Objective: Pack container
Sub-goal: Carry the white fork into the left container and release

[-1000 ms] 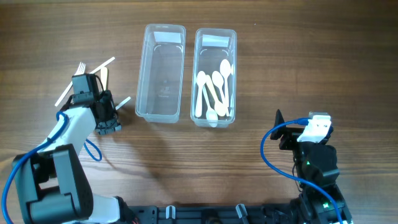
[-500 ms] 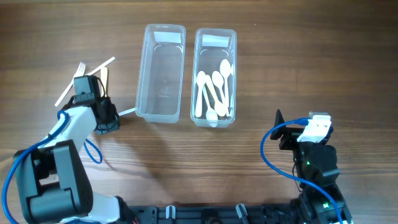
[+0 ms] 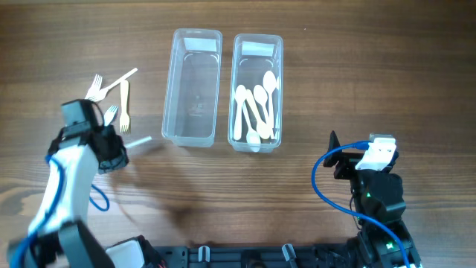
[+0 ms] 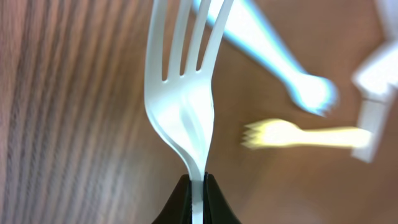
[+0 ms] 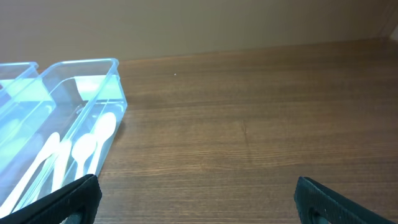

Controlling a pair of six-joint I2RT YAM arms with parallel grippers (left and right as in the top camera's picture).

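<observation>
Pinched shut on the handle of a white plastic fork (image 4: 182, 106), the left gripper (image 4: 196, 198) has its two black fingertips pressed against either side of the thin stem, with no gap beyond the plastic itself. In the left wrist view the fork's long axis runs straight up from the pinch. The handle is low between the fingers and the four tines point away from them, toward the top of the view. The broad face of the fork is turned toward the camera. Behind it, blurred, lie a cream plastic fork (image 4: 298, 135) and a pale fork (image 4: 273, 62) on the brown wooden table (image 4: 74, 124).

From overhead, the left gripper sits at the left side of the table. It is just below the loose forks and left of the empty clear plastic rectangular container (image 3: 169, 89). A white sliver pokes out of it to the right, toward that container but apart from it.

The second clear plastic container (image 3: 281, 89) stands just beside the first, on its right, and holds several white plastic spoons (image 3: 256, 104) lying along its length.

The right gripper (image 5: 198, 202) hangs at the right, well apart from both containers. Its fingers are spread wide and hold nothing.
</observation>
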